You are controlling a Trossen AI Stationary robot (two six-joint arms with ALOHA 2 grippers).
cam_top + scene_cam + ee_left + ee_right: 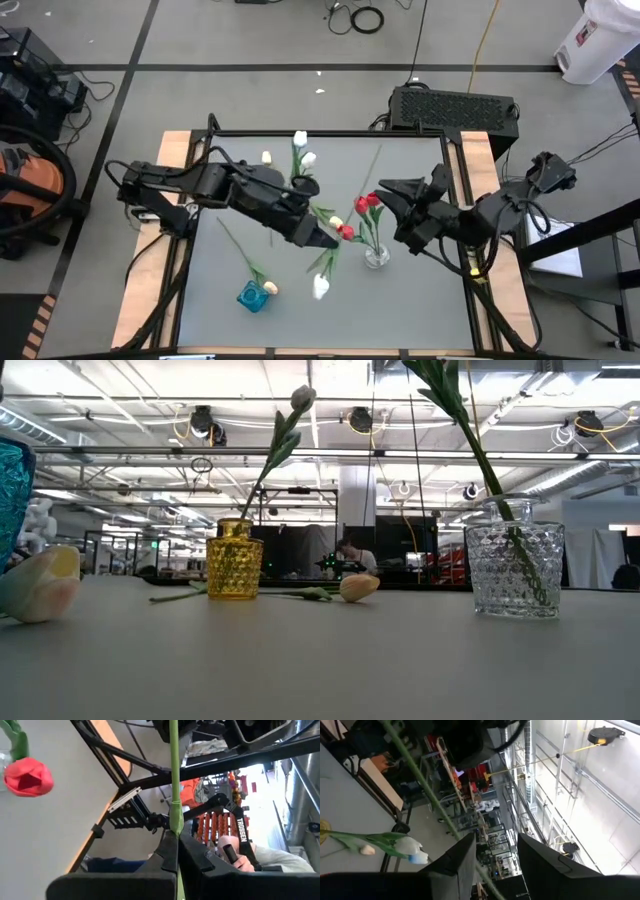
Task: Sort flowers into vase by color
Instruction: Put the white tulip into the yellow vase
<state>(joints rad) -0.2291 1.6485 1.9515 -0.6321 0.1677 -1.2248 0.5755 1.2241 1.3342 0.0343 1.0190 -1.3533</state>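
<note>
My left gripper [330,240] is over the table's middle, shut on a long green flower stem [173,780] whose head I cannot see. The stem [374,165] slants across to my right gripper [384,188]. In the right wrist view that gripper [495,850] is open, and the stem [420,775] runs just beyond its fingers. Red tulips [368,202] stand in the clear vase [376,256]. A white tulip [303,398] leans out of the yellow vase [235,560]. The blue vase [252,296] holds no stem. My left gripper pinches the stem between its two fingers just under a leaf joint [174,827]. The stem lies along the fingers and runs on ahead of them, clear of the table. My right gripper has the stem close by one finger [462,860]; I cannot tell whether it touches.
Loose tulips lie on the grey table: a white one [320,285] near the blue vase, a pale one [266,158] at the far left, and another [335,220] by my left gripper. A black frame [330,133] edges the table. A person sits far behind [347,555].
</note>
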